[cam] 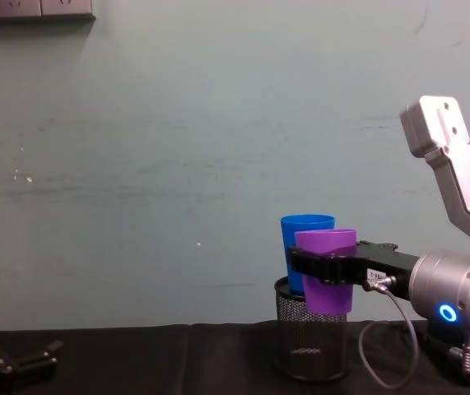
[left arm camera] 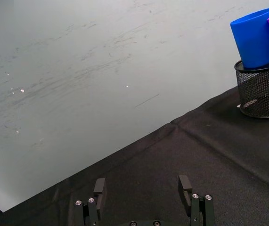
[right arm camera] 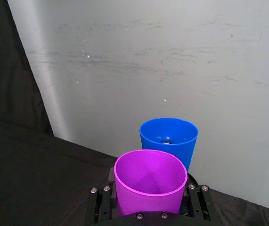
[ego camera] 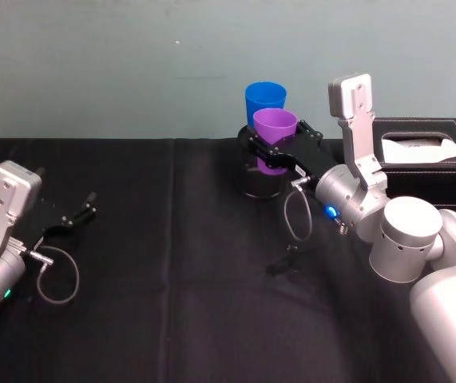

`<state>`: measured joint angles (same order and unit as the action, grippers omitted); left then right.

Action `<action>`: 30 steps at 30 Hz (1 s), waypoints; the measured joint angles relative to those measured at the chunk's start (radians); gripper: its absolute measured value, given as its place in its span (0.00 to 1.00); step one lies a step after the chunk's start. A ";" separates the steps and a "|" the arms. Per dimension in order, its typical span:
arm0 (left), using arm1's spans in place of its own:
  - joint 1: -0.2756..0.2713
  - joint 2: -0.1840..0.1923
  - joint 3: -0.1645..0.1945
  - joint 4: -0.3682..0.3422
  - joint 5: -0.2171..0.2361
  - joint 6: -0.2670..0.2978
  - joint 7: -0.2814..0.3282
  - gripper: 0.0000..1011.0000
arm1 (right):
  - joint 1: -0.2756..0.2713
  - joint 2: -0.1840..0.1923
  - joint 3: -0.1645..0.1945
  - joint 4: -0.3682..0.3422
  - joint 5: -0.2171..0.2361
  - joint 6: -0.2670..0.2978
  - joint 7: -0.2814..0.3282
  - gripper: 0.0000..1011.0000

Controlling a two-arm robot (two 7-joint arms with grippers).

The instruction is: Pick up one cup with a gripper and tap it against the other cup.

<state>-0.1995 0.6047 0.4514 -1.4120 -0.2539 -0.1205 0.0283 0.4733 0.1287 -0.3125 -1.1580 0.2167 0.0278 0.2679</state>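
Note:
The purple cup (ego camera: pixel 274 132) is held upright off the table, with my right gripper (ego camera: pixel 276 155) shut on its sides. Directly behind it stands the blue cup (ego camera: pixel 264 97), upright in a black mesh holder (ego camera: pixel 257 183). From the chest view, the purple cup (cam: pixel 328 271) overlaps the blue cup (cam: pixel 306 232) and hangs in front of the mesh holder's (cam: pixel 309 346) rim. The right wrist view has the purple cup (right arm camera: pixel 148 181) close in front of the blue cup (right arm camera: pixel 168 139); I cannot tell whether they touch. My left gripper (ego camera: pixel 81 214) rests open at the table's left side.
A black tissue box (ego camera: pixel 423 145) stands at the back right, behind my right arm. The table is covered in black cloth (ego camera: pixel 172 303) and ends at a pale wall just behind the cups. A cable loop hangs under each wrist.

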 joint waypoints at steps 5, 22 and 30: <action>0.000 0.000 0.000 0.000 0.000 0.000 0.000 0.99 | 0.000 0.000 0.000 0.000 0.000 0.000 0.000 0.73; 0.000 0.000 0.000 0.000 0.000 0.000 0.000 0.99 | 0.000 0.000 0.000 0.000 0.000 0.000 0.000 0.73; 0.000 0.000 0.000 0.000 0.000 0.000 0.000 0.99 | 0.000 0.000 0.000 0.000 0.000 0.000 0.000 0.73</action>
<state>-0.1996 0.6047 0.4514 -1.4120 -0.2539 -0.1205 0.0283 0.4733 0.1287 -0.3125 -1.1580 0.2167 0.0278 0.2679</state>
